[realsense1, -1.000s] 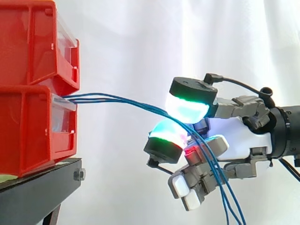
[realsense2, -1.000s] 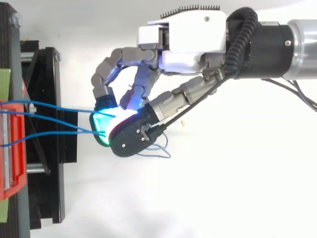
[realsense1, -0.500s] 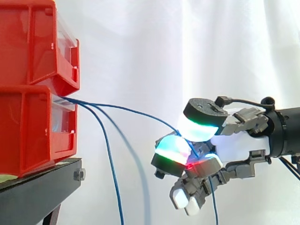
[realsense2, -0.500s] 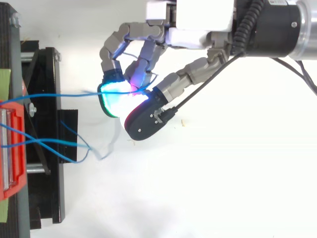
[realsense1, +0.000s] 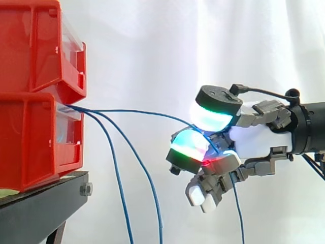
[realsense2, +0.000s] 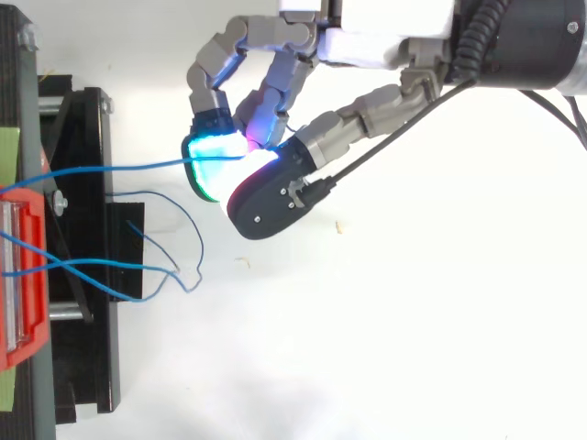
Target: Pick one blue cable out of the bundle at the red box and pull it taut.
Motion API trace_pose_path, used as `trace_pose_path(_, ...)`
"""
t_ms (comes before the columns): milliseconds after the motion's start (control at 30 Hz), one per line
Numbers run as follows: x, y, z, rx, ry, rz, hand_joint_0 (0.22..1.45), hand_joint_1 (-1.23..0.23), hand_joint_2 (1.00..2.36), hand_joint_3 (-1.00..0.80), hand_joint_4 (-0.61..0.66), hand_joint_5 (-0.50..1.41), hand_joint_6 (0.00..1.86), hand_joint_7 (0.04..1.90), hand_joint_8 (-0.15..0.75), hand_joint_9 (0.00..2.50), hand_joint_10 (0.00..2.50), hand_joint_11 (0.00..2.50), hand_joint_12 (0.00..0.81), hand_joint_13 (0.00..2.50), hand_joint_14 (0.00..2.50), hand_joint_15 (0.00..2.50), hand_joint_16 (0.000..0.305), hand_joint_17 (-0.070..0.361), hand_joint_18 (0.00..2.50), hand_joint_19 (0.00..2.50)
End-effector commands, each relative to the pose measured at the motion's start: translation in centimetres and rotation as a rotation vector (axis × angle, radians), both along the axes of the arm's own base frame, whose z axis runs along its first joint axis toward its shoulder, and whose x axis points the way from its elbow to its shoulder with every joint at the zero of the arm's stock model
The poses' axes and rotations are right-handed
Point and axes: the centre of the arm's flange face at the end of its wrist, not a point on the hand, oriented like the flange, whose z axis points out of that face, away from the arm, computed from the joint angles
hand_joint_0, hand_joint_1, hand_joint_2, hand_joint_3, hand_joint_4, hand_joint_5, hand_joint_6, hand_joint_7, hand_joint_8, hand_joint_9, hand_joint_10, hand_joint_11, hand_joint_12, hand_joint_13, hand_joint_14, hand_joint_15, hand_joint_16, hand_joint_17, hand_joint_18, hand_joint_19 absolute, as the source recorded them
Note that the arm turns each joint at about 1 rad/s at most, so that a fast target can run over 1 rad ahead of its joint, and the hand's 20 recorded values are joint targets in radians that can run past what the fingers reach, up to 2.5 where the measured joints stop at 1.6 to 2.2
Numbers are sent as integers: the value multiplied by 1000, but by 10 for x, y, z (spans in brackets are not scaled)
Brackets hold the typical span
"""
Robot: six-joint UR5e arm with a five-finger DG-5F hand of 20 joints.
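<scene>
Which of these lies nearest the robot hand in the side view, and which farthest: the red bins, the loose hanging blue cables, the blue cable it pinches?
1. pinched blue cable: gripped in the robot hand itself, at the right.
2. loose blue cables: hanging to its left, mid-picture.
3. red bins: at the far left edge.

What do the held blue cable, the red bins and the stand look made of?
The blue cable: thin wire in smooth plastic-looking insulation; it bends in soft curves. The red bins: glossy moulded plastic, likely, with clear front panels. The stand: matt black, probably metal, with a bolt at its edge.
</scene>
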Motion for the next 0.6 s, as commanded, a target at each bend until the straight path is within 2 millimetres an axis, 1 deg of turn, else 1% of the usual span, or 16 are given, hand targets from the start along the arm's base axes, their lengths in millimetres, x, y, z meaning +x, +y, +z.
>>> trace_pose_path(0,0,0,1,-2,-1,-1,541,-651,1001,-483,173,-154,888,1014,377,1209,7,1340,398,807,18,470,56,126,743,463)
trace_pose_path(133,0,1,0,-2,0,1,526,-575,1000,-494,174,-152,884,1029,377,1209,7,1336,404,810,16,471,57,128,749,467)
trace_pose_path(200,0,0,1,-2,-1,-1,524,-567,1001,-485,173,-151,884,1022,381,1208,7,1333,403,800,18,473,57,129,739,469)
trace_pose_path(233,0,0,1,-2,-1,-1,532,-564,1002,-470,172,-152,883,1025,368,1206,8,1343,402,797,16,480,57,128,733,481)
trace_pose_path(300,0,0,0,-2,0,-1,550,-576,1004,-441,168,-151,883,1028,368,1203,8,1339,397,792,17,480,56,126,724,475)
trace_pose_path(367,0,1,0,-3,0,1,580,-613,1009,-356,169,-148,882,1051,360,1202,10,1346,391,790,17,485,54,122,717,485)
trace_pose_path(400,0,0,1,-4,-1,-1,580,-616,1010,-349,167,-147,883,1054,361,1202,9,1345,392,789,19,480,55,123,717,476)
trace_pose_path(467,0,1,0,-3,0,1,586,-652,1013,-269,171,-141,891,1083,373,1224,7,1348,403,805,16,476,56,127,748,459)
trace_pose_path(567,0,-1,0,-4,0,-2,591,-694,1013,-196,174,-136,902,1078,394,1238,5,1344,420,825,15,462,60,134,781,442)
